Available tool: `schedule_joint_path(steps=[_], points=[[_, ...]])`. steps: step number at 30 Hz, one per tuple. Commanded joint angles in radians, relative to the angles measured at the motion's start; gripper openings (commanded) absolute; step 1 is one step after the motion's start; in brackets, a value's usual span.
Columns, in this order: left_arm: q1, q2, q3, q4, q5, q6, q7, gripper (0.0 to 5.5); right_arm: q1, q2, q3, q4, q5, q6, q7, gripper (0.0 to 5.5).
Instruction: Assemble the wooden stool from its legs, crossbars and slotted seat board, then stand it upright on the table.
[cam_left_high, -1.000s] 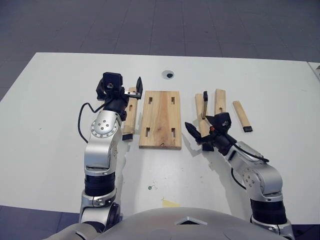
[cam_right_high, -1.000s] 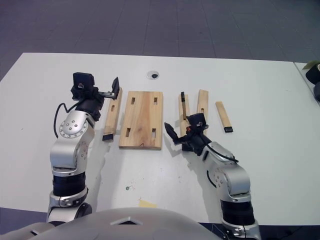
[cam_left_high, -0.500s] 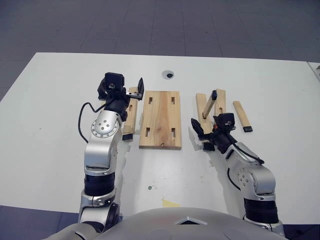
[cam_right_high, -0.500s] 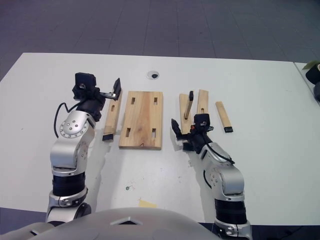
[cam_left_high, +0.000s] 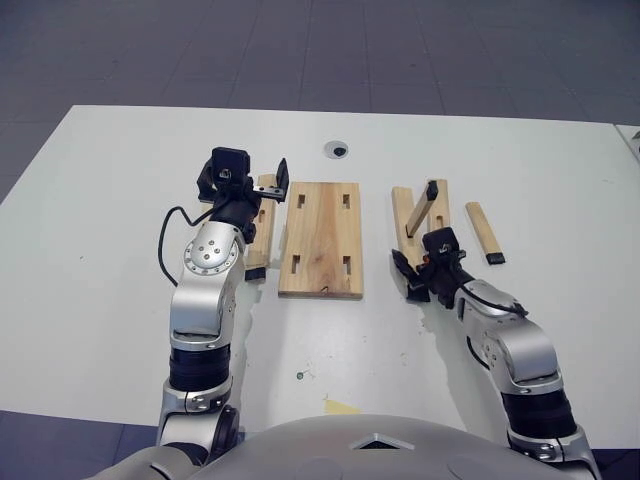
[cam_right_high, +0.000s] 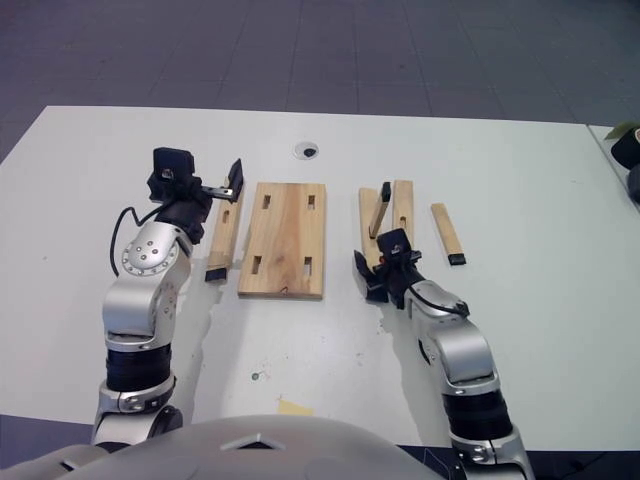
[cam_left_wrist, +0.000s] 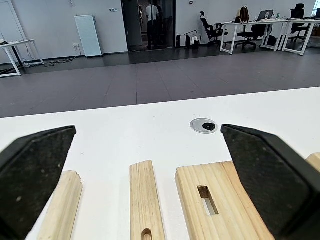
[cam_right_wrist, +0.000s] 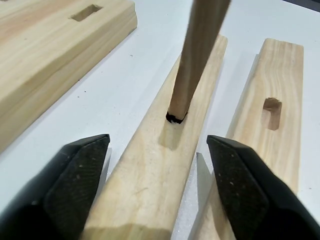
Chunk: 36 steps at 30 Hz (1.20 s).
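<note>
Right claw (cam_right_wrist: 156, 145) astride leg (cam_right_wrist: 142, 190); side gaps

Pale bare-wood seat board (cam_left_high: 320, 238), matt white table (cam_left_high: 100, 200)

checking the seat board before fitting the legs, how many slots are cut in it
4, all in the seat board: far-left slot, far-right slot, near-left slot, near-right slot. None seems hidden.

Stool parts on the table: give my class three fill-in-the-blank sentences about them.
The seat board has ___ slots. A crossbar stands tilted in a hole of the ___ between the right gripper's open fingers. The left gripper hovers open on the seat board's ___ side.
Missing: four; leg; left.
</note>
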Motion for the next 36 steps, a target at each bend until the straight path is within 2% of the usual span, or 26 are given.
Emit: schedule_joint_path(steps=[1,7,10,14,19,22,27,31,36], points=[[-0.001,-0.003,0.005,-0.004,0.001,0.001,0.012,5.40,0.046,0.008,0.015,0.019,0.031,0.133,0.023,3.00],[-0.002,-0.006,0.009,-0.002,-0.001,0.000,0.015,5.40,0.053,0.023,0.001,0.018,0.041,0.196,0.016,2.11],[-0.004,-0.007,0.010,0.000,-0.001,0.000,0.017,5.40,0.051,0.020,0.006,0.018,0.030,0.177,0.017,2.06],[-0.004,-0.007,0.007,0.001,-0.003,-0.001,0.017,5.40,0.031,0.020,0.008,0.026,-0.001,0.040,0.025,2.06],[-0.007,-0.003,0.009,0.026,-0.008,-0.018,0.009,5.40,0.012,0.078,-0.066,0.094,-0.053,-0.238,-0.042,2.06],[-0.067,0.001,0.056,0.068,-0.043,-0.020,-0.001,5.40,-0.039,0.102,-0.097,0.145,-0.097,-0.396,-0.090,2.06],[-0.204,0.005,0.185,0.094,-0.240,0.083,-0.080,5.40,-0.103,0.109,-0.118,0.191,-0.102,-0.603,-0.054,2.06],[-0.290,-0.004,0.293,0.070,-0.512,0.273,-0.158,5.40,-0.111,0.103,-0.061,0.146,-0.033,-0.705,0.100,2.06],[-0.335,-0.084,0.465,0.082,-0.878,0.458,-0.078,5.40,-0.130,0.125,-0.008,0.080,0.001,-0.722,0.176,2.06]])
